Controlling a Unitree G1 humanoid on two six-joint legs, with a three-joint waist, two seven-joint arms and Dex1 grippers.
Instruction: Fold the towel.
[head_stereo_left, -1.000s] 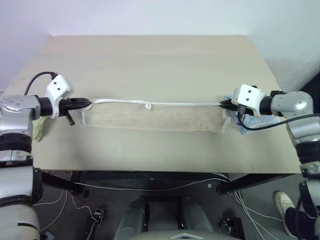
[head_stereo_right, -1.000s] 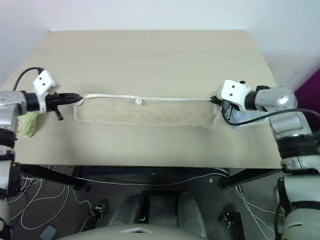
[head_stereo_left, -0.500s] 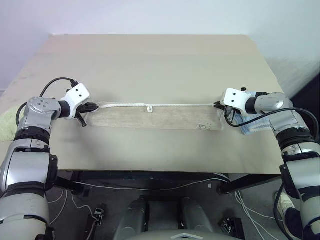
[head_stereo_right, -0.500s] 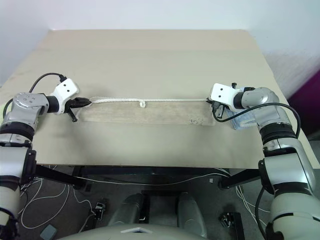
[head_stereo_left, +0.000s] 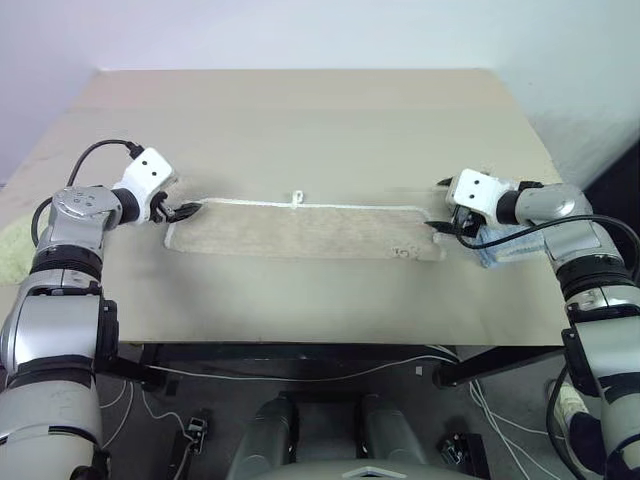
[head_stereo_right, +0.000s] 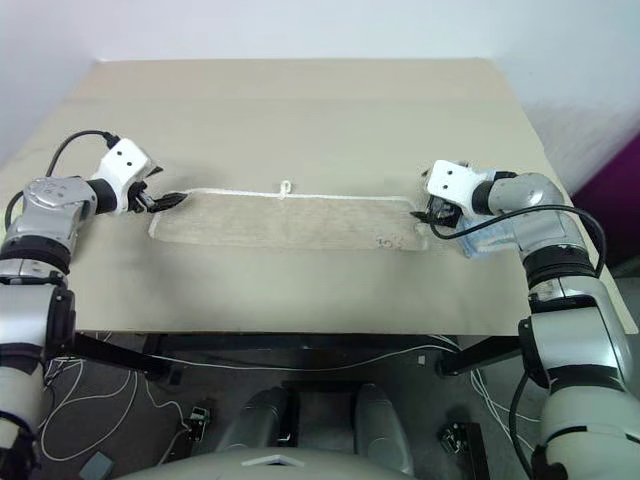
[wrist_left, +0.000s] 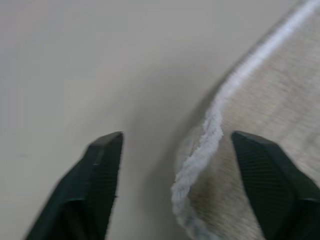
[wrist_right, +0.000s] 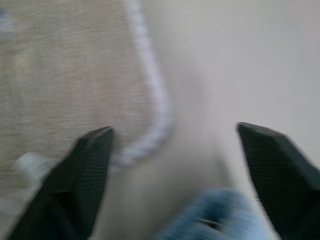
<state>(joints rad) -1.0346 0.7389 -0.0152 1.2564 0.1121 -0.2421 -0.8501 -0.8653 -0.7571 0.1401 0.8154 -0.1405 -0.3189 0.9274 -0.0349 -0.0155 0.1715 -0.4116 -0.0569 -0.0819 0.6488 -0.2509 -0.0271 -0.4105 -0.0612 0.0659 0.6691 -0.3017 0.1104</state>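
left pincer (head_stereo_left: 186, 211): jaws wide apart, nothing in them, parked at the towel's left end
right pincer (head_stereo_left: 441, 227): gaping too, empty, at the right end
towel (head_stereo_left: 300, 230): flat on the counter (head_stereo_left: 300, 120), mid frame
handling: looks soft, light and floppy; I'd pinch the corded corners
long axis: runs left-right across the frame, cord edge and loop (head_stereo_left: 297, 198) toward the top

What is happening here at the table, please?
A robot has laid out a beige towel on the table. The towel lies flat as a long strip. The left gripper and right gripper are each at one end of it, both open, holding nothing. A small blue cloth lies beside the right end.
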